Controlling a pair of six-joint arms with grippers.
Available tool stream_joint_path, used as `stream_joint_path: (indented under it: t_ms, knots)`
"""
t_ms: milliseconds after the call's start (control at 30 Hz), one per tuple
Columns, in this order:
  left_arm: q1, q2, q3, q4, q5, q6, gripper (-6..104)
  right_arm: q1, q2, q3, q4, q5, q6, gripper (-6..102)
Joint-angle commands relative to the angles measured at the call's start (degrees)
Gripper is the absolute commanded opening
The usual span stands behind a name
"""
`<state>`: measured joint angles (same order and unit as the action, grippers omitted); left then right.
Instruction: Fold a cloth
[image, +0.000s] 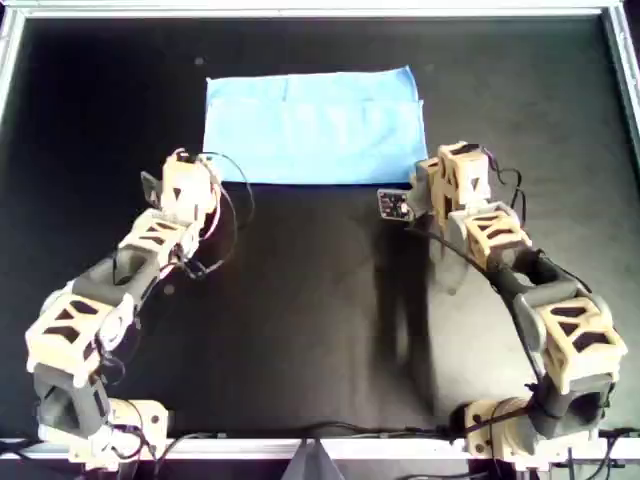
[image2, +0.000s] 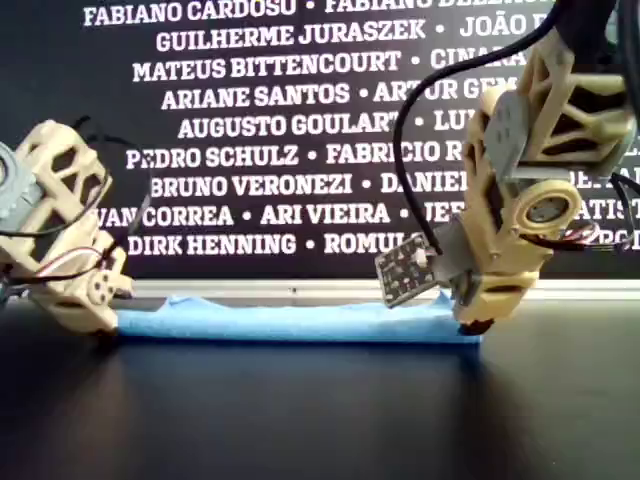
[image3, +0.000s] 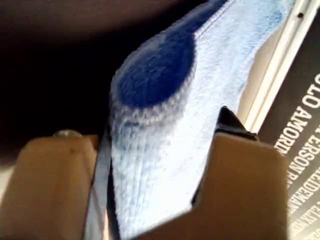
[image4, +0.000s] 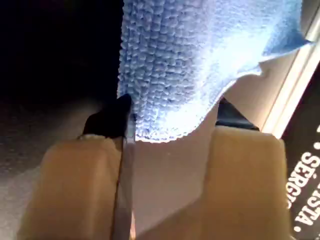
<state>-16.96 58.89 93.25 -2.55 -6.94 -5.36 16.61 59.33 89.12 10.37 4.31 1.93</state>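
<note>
Light-blue and plainly folded, the cloth (image: 312, 127) lies flat on the black bench (image: 300, 320), toward the far edge in your overhead view, its long side running across the picture. You can see a doubled layer along its right end there.

Your left gripper (image: 183, 160) sits at the cloth's near left corner in the overhead view. Its wrist camera shows the fabric (image3: 165, 125) running between the two tan fingers (image3: 50, 185), which stand apart on either side; whether they press on it you cannot tell.

Your right gripper (image: 447, 158) is at the near right corner in the same view. In its wrist camera the cloth's corner (image4: 200, 65) hangs between spread fingers (image4: 245, 175) with a clear gap, so it is not clamped.

From the exterior view, the cloth (image2: 300, 322) appears as a low blue strip, with an arm at each end and a wall of white names (image2: 270, 130) behind.
</note>
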Motion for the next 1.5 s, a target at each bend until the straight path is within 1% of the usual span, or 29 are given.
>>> stream_joint_path:
  t_ms: [0, 133, 233, 300, 367, 433, 633, 700, 767, 800, 900, 1000, 1167, 1300, 1467]
  knots:
    - [0.62, -0.18, -2.11, 0.26, 0.26, -0.09, 72, 0.09, 0.18, -6.68, 3.25, -0.44, -0.18, 66]
    - [0.53, -0.18, -2.11, 0.97, 0.26, -0.09, 72, 0.09, -2.90, -13.71, 10.90, -0.53, -0.18, 66]
    - [0.53, 0.09, -1.93, 1.14, 0.26, 0.00, 71, 0.09, -5.71, -17.49, 14.41, -0.53, -0.09, 66]
    - [0.53, 0.44, -1.58, 1.14, 0.26, 0.00, 66, 0.09, -5.80, -17.75, 15.03, -0.53, 0.00, 66]
    - [0.53, 0.62, -1.41, 1.14, 0.26, 0.00, 58, 0.09, -5.54, -17.23, 15.03, -0.53, 0.26, 62]
    - [0.53, 0.62, -1.58, 1.14, 0.35, 0.00, 46, 0.09, -5.45, -17.05, 15.03, -0.62, 0.62, 53]
    - [0.53, 1.49, -2.11, 1.05, 0.35, -0.35, 3, 0.62, -5.27, -18.11, 14.77, -0.62, 0.88, 15]
    - [0.53, 2.37, -1.67, 1.05, 0.35, -0.70, -4, 0.97, -5.45, -18.11, 14.77, -0.62, 0.88, 4]
    - [0.53, 2.90, -0.97, 1.05, 0.35, -0.18, -2, 1.05, -5.36, -18.11, 14.77, -0.62, 0.88, -3]
    - [0.53, 2.99, -0.88, 1.05, 0.35, -0.18, -1, 1.05, -5.54, -18.11, 14.77, -0.62, 0.79, -3]
    - [0.53, 3.16, -0.79, 1.14, 0.35, -0.09, -1, 1.05, -4.48, -16.79, 14.85, -0.62, 0.79, -1]
    - [0.53, 4.66, -0.26, 1.14, 0.35, -0.09, -1, 0.97, -3.60, -16.70, 14.85, -0.62, 0.79, -1]
    - [0.35, 12.30, 5.98, 1.14, 0.35, -0.09, -1, 1.05, 2.81, -14.15, 14.94, -0.62, 0.88, -1]
    - [-0.44, 19.07, 11.87, 1.14, 0.35, -0.09, -1, 1.05, 9.49, -9.23, 14.85, -0.62, 0.97, -1]
    - [-2.11, 25.14, 17.40, 1.14, 0.35, -0.09, -1, 1.05, 16.44, -0.18, 14.85, -0.62, 0.97, -1]
